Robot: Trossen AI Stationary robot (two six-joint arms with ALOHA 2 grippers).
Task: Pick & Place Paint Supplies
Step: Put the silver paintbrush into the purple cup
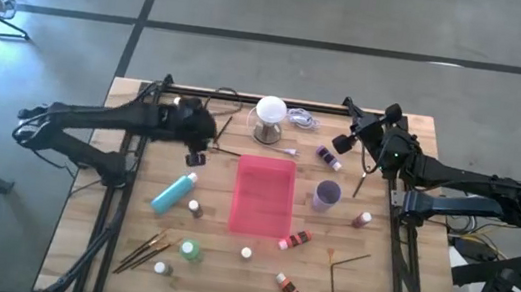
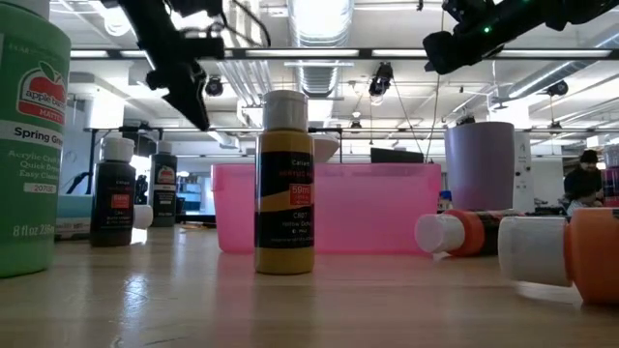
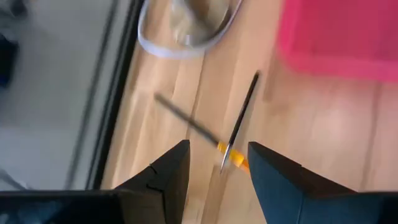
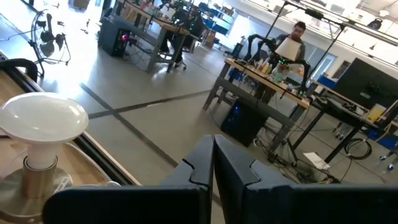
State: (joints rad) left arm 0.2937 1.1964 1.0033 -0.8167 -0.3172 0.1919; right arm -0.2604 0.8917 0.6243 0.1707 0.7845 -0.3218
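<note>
Two thin brushes (image 3: 239, 122) lie crossed on the wood near the far left, one with an orange band (image 3: 232, 159). My left gripper (image 3: 217, 168) hangs open above them, slanting down, touching nothing; it also shows in the high view (image 1: 205, 142). A teal bottle (image 1: 174, 193) lies left of the pink tray (image 1: 259, 217). Small white-capped bottles stand or lie around the tray, among them a yellow one (image 2: 284, 184) and a green one (image 1: 188, 250). My right gripper (image 4: 213, 163) is shut and level, raised at the far right (image 1: 342, 142), holding nothing.
The white ball-topped clear stand (image 1: 269, 119) stands at the far edge, a purple cup (image 1: 326, 195) right of the tray. More brushes lie near the front left (image 1: 146, 250) and front right (image 1: 340, 268). People and desks show in the room behind.
</note>
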